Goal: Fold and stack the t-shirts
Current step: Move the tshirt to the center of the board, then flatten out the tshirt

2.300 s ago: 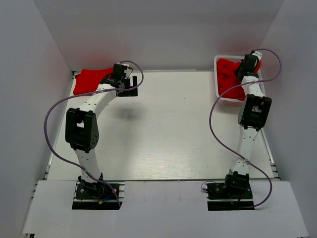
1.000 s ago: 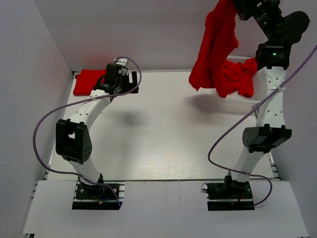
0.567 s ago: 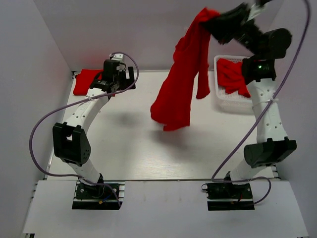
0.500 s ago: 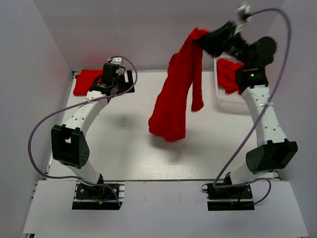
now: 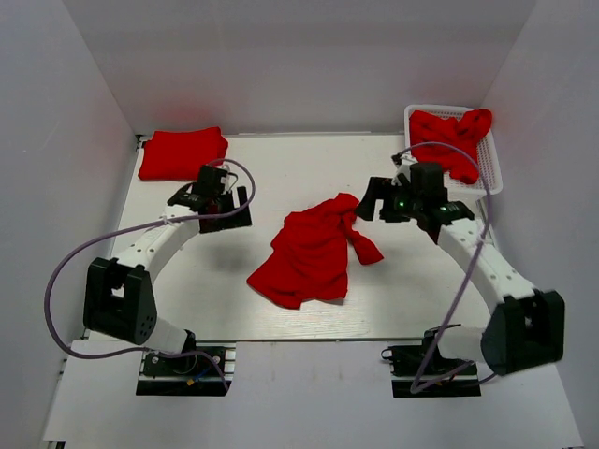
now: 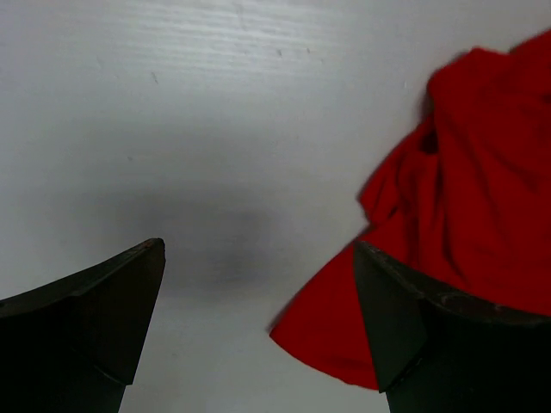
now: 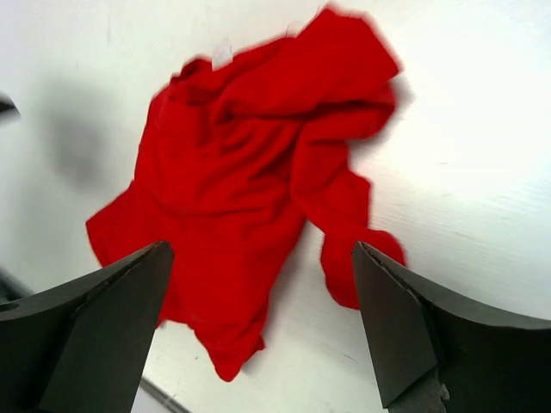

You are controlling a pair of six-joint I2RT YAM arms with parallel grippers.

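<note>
Top view: the crumpled t-shirt [image 5: 314, 253] lies mid-surface [image 5: 281, 168], no longer dangling from the right hand [image 5: 368, 201], whose fingers are plain to see here. Left wrist: left hand [image 6: 258, 258] spread, the t-shirt cut off at right. Right wrist: right hand spread above the t-shirt.

Red crumpled t-shirt [image 5: 314, 253] lies between left pincer [image 5: 232, 208] and right pincer [image 5: 368, 201]; folded t-shirt [image 5: 182, 152] beyond the left one, bunched t-shirt [image 5: 451, 128] beyond the right.
</note>
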